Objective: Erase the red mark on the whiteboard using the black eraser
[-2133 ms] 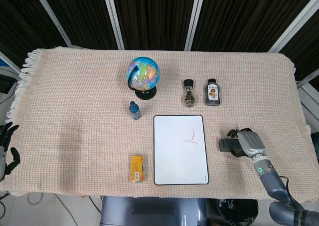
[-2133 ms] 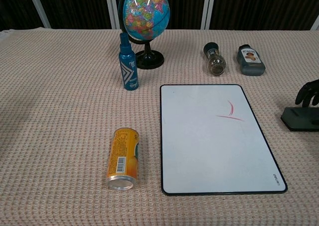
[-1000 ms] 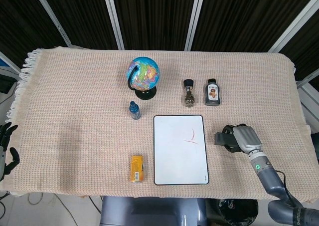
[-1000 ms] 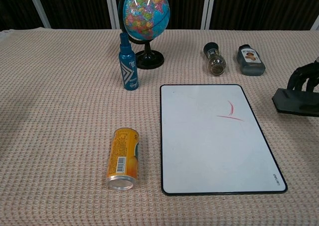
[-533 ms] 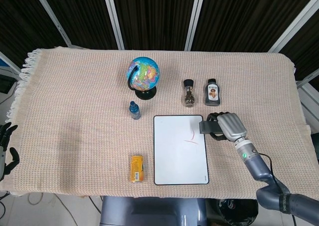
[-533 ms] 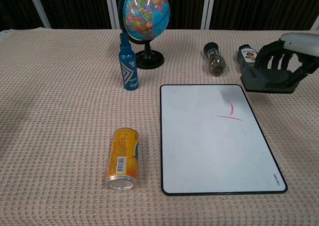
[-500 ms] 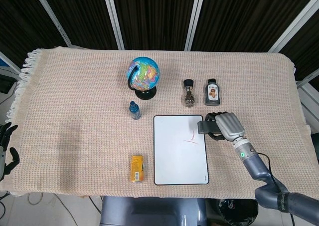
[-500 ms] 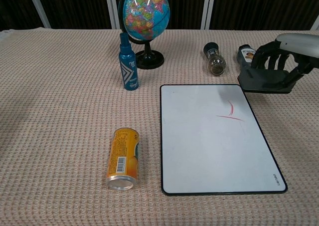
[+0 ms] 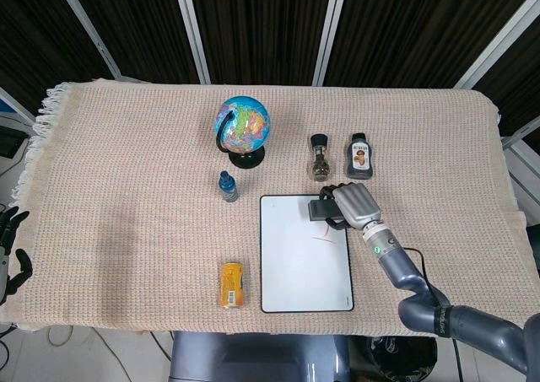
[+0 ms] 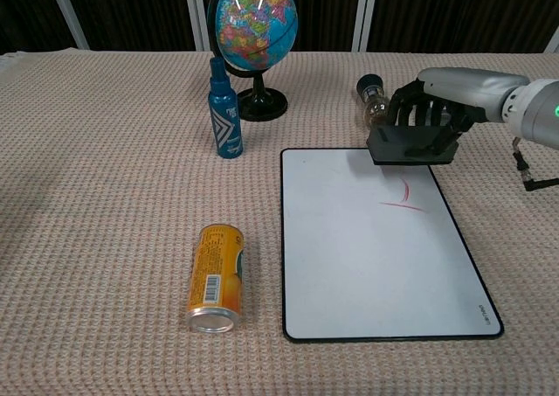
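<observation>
A white whiteboard (image 9: 295,268) (image 10: 367,265) lies flat near the table's front edge, with a small red mark (image 9: 323,234) (image 10: 403,197) in its upper right part. My right hand (image 9: 354,203) (image 10: 441,99) grips the black eraser (image 9: 322,210) (image 10: 410,145) from above. The eraser hovers over the board's top right corner, just above the red mark. My left hand (image 9: 10,247) hangs off the table's left edge, holding nothing, fingers apart.
A globe (image 9: 242,127) (image 10: 254,20) and a blue spray bottle (image 9: 227,186) (image 10: 225,109) stand left of the board's top. A pepper grinder (image 9: 319,158) (image 10: 374,99) and a dark bottle (image 9: 359,157) lie behind it. An orange can (image 9: 232,284) (image 10: 215,276) lies left of the board.
My right hand lifted the eraser off the cloth at the right and carried it left and back, to above the board's top right corner. The left hand has not moved.
</observation>
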### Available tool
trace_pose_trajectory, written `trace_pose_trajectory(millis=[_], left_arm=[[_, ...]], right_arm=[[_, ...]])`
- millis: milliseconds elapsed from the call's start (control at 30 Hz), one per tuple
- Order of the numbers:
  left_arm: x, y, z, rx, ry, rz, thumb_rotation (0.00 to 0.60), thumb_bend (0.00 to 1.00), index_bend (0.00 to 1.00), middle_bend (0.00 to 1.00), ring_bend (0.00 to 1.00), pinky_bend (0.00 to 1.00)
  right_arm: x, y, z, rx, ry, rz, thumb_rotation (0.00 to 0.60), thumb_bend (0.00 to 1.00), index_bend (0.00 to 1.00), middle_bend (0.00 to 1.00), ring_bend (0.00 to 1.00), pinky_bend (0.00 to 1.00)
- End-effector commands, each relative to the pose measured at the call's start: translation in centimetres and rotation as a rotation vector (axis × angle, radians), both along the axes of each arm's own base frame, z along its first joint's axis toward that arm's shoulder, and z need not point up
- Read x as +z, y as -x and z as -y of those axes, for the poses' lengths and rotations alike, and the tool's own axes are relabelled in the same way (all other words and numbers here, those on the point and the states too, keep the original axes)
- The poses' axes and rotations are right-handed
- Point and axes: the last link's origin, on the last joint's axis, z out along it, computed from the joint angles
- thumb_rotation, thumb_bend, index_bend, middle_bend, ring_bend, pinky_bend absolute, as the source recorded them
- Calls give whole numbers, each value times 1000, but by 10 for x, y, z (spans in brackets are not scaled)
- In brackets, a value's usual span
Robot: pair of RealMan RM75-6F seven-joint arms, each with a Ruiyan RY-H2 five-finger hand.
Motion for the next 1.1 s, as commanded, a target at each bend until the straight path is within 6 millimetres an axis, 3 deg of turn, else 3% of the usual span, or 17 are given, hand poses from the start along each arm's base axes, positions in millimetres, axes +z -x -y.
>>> trace_pose_trajectory(millis=[33,467,667,1100], left_arm=[[0,0,0,0,1,0,600,749,121,44,0,0],[0,0,0,2,-1,-3,600,749,121,44,0,0],[1,0,0,2,-2,-1,600,749,121,44,0,0],[0,0,0,-1,0,-4,600,748,121,44,0,0]], right_arm=[[-5,-3,2,1,-3,-9,600,409,524,507,539,439],[-32,-12,-3,3,-18,-42,600,410,524,513,548,440],[-35,-11,-11,4,-15,-50,600,410,527,519,553,445],[-32,-3,-50,17,-57,-53,600,410,534,523,557,446]])
